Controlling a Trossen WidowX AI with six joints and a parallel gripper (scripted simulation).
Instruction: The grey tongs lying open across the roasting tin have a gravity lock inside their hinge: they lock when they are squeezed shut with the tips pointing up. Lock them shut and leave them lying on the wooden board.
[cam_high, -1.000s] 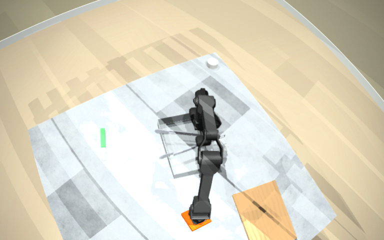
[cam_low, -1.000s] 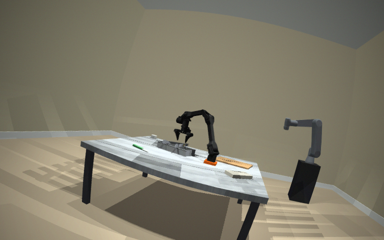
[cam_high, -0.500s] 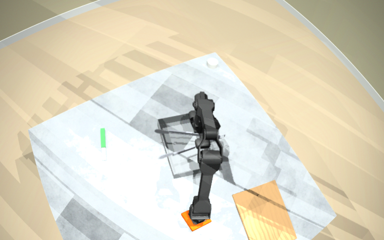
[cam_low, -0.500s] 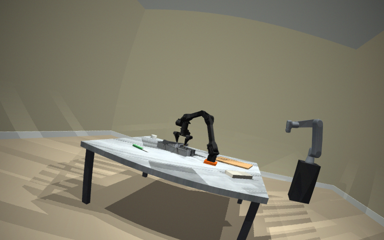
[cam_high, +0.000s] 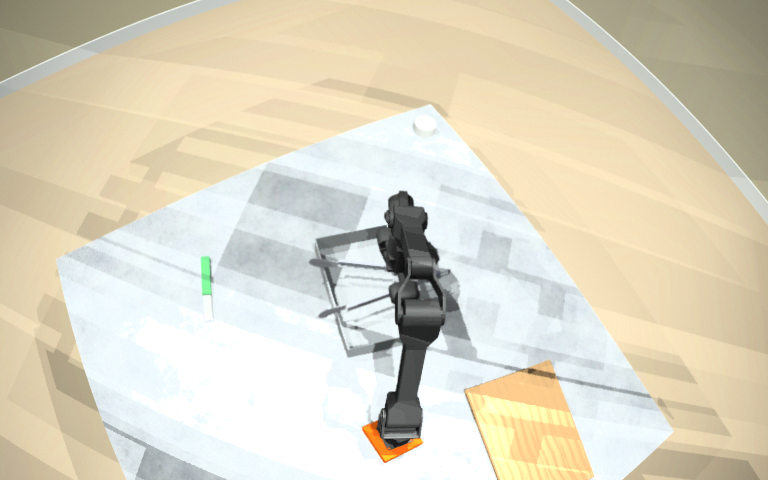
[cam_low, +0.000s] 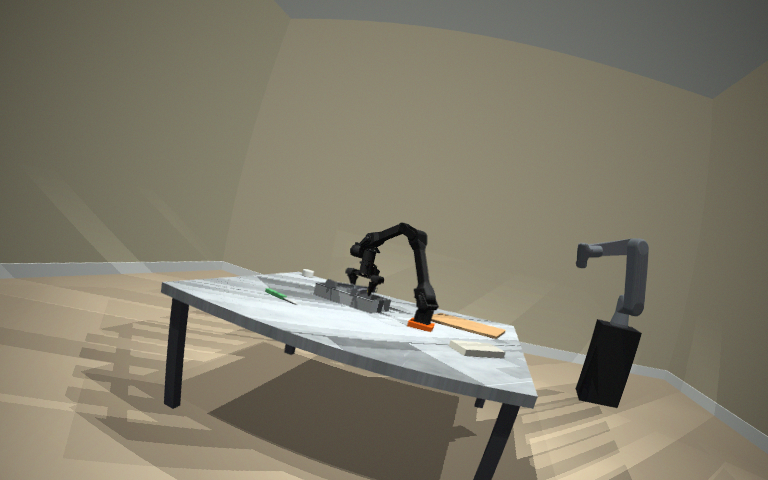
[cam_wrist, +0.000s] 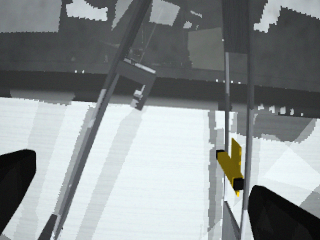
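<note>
The grey tongs (cam_high: 362, 265) (cam_wrist: 248, 125) lie open across the roasting tin (cam_high: 373, 347) (cam_low: 348, 298). Their two arms spread apart, with the broad ends over the tin's left wall in the top view. A yellow piece (cam_wrist: 231, 165) sits by the right arm in the wrist view. My gripper (cam_low: 362, 288) (cam_wrist: 144, 180) is open, pointing down low over the tin. In the wrist view both tong arms run between the wide-set fingers, the right arm close to the right finger. My arm hides part of the tongs in the top view. The wooden board (cam_high: 526, 418) (cam_low: 470, 325) bears nothing.
A green-handled knife (cam_high: 206, 275) (cam_low: 275, 293) lies left of the tin. A white round object (cam_high: 425, 124) (cam_low: 307, 272) stands at the far corner. A pale block (cam_low: 477, 348) lies near my orange base (cam_high: 385, 453) (cam_low: 420, 325). Another grey arm (cam_low: 635, 283) stands off the table.
</note>
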